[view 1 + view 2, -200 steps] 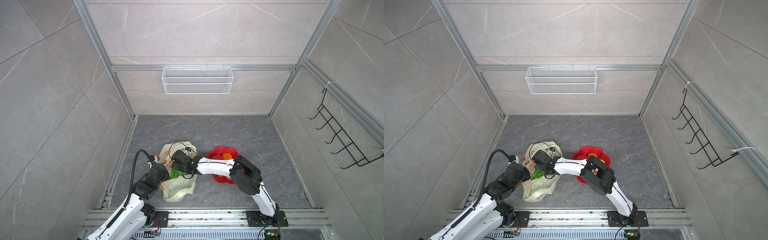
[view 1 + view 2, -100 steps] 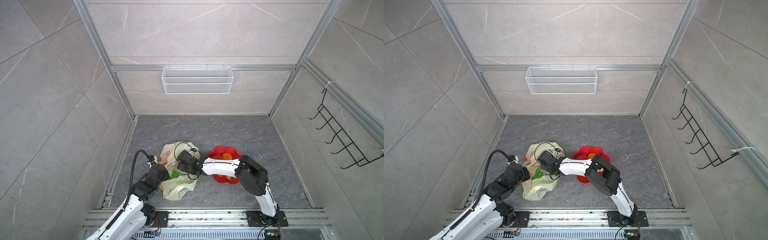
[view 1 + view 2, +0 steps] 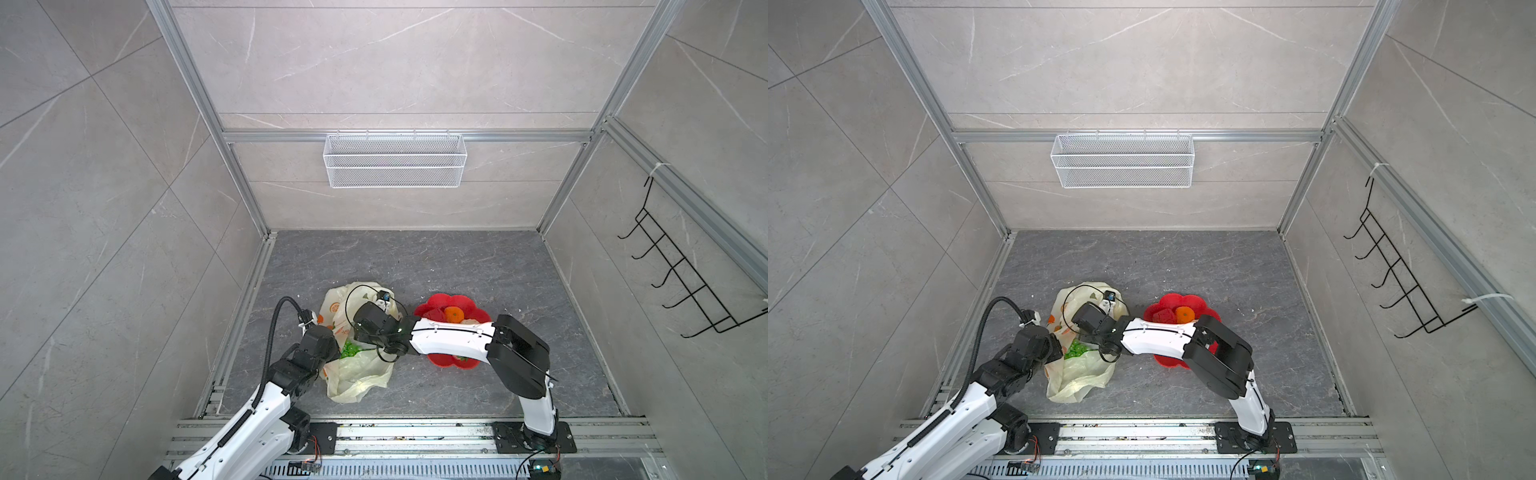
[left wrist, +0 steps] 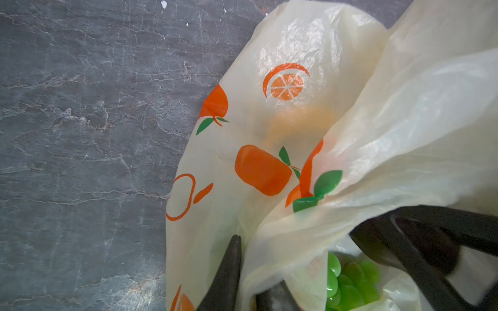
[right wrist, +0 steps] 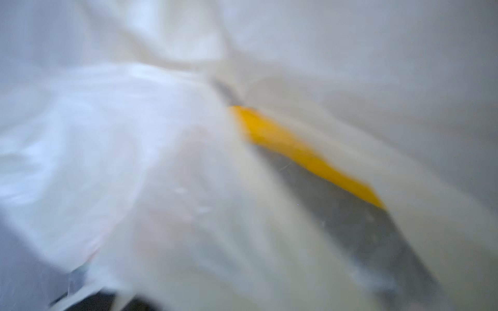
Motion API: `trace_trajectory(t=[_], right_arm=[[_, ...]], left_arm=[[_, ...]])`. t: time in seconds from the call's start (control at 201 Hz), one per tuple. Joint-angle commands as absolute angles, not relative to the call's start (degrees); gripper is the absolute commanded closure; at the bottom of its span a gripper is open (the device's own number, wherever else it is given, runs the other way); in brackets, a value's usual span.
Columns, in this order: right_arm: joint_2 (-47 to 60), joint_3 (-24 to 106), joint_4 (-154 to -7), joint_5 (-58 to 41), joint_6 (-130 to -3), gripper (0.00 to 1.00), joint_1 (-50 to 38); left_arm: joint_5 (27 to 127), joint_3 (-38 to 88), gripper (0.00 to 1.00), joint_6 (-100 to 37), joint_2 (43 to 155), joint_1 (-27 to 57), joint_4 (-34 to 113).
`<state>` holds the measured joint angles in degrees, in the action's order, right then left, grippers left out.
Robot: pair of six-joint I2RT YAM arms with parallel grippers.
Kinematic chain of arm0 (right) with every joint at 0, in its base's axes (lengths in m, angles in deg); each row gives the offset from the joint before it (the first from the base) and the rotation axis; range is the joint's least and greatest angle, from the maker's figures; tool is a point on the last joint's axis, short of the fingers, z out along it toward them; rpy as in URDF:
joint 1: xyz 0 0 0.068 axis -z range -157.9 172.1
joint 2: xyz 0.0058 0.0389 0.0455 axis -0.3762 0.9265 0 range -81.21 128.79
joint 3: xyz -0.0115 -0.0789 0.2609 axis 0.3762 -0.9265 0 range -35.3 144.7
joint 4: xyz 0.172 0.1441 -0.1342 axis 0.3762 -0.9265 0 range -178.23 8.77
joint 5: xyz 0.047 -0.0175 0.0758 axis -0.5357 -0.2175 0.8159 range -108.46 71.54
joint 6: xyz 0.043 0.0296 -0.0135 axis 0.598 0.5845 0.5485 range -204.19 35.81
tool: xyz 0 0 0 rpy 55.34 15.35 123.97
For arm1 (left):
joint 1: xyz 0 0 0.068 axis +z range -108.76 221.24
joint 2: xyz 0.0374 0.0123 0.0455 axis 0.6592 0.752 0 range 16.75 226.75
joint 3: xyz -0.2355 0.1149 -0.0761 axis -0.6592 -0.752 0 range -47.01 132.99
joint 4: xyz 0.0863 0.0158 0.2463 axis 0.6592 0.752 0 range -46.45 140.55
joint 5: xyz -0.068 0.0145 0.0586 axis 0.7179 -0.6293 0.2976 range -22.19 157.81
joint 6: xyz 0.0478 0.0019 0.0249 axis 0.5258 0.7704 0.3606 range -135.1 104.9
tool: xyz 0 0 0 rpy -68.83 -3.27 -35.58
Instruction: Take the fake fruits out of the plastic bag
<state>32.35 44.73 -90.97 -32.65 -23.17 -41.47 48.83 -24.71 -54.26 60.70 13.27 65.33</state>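
Left end effector (image 4: 250, 269) is pinched narrow on a fold of the plastic bag (image 3: 357, 374), which lies at the near left of the surface (image 3: 457, 266). Right end effector (image 4: 390, 231) sits inside the bag mouth; its opening cannot be told. Green grape bunch (image 4: 350, 282) and banana (image 5: 304, 153) lie inside the bag. 1 orange (image 3: 454, 313) rests on the red plate (image 3: 440, 301) just right of it. Judged step: extraction, partway through. Next move calls for gripping 1 fruit clear of the film.

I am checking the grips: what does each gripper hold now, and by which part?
The left gripper pinches the bag by a fold at its mouth. The right gripper reaches into the bag; its hold cannot be told.
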Motion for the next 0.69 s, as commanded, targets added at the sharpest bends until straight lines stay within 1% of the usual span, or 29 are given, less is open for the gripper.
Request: trace_trajectory(t=[0.0,0.194,0.393,0.687], right_arm=[[28.2,42.1,-87.4,-34.4,-30.3,0.43,-43.3],[23.6,35.3,-79.6,-31.4,-37.2,0.42,-44.2],[15.7,27.9,-76.0,-32.4,-47.2,0.41,-44.2],[8.7,20.2,-69.6,-27.0,-57.7,0.42,-44.2]], left_arm=[[50.4,-22.3,0.85,-52.3,62.8,13.5,62.9],[52.2,-21.0,0.85,-51.4,65.4,13.5,60.3],[52.2,-19.9,0.85,-50.5,68.0,13.6,59.9],[53.4,-18.6,0.85,-51.0,70.9,13.6,58.3]])
